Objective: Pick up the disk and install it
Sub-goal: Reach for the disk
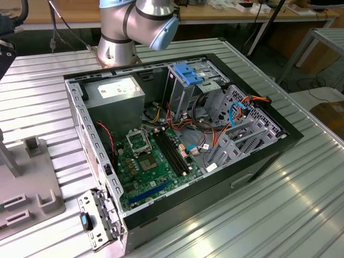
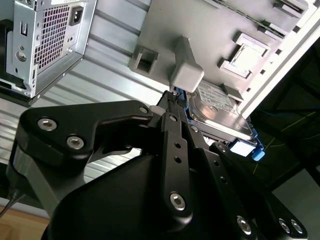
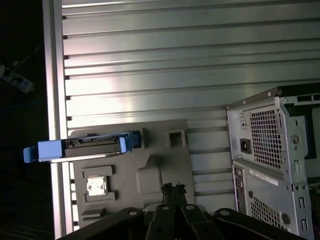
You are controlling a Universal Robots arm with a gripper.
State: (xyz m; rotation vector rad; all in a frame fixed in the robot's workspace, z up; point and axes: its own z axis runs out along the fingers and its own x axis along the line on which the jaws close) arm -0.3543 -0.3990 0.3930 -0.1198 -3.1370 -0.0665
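Silver arm [image 1: 121, 29], pale-blue joint cap [image 1: 164, 33], black tool [image 2: 173, 99], silver screws [image 2: 177, 201].

Computer case [image 1: 258, 161] sat open on the table [image 1: 301, 215], with the arm base [image 1: 115, 48] behind it. Inside, the power supply [image 1: 115, 94] sat in the corner nearest the base. The circuit board [image 1: 156, 161] lay on the case floor, and the drive cage [image 1: 193, 80] stood at the exterior view's right of the supply. Fixture plate [image 1: 27, 177] lay apart at the exterior view's left. Disk [image 3: 85, 147] rested on the plate by the table's edge, with the gripper [image 3: 172, 189] over the plate, near it.
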